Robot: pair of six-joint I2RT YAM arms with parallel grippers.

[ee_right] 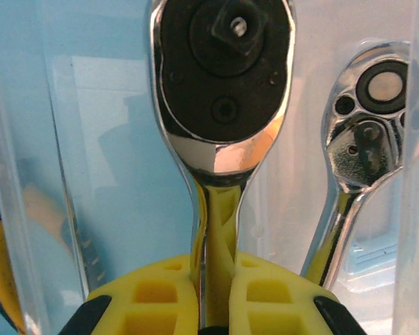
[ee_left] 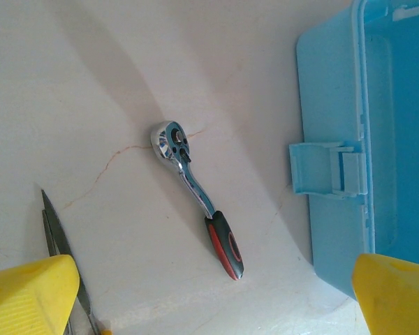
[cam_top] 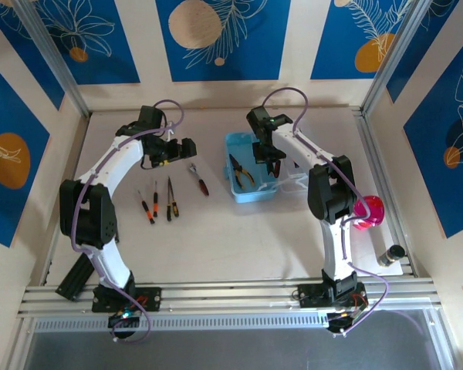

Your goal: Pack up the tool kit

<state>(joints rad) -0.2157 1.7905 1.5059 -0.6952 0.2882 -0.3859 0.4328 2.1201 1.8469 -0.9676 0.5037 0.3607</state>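
The light-blue case (cam_top: 238,144) lies open at the table's middle, with yellow-handled pliers (cam_top: 241,171) inside. My right gripper (cam_top: 264,159) hangs over the case, shut on the shaft of a chrome ratchet wrench (ee_right: 223,77). My left gripper (cam_top: 187,148) is open above the table left of the case (ee_left: 377,139). Between its yellow fingers (ee_left: 28,293) a red-and-black-handled ratchet wrench (ee_left: 195,195) lies flat on the table, untouched. Small hand tools (cam_top: 156,202) lie further left.
A pink round object (cam_top: 368,210) sits by the right arm, and a black cylinder (cam_top: 391,254) lies near the right front edge. The case latch (ee_left: 328,167) faces the wrench on the table. Aluminium rails border the table.
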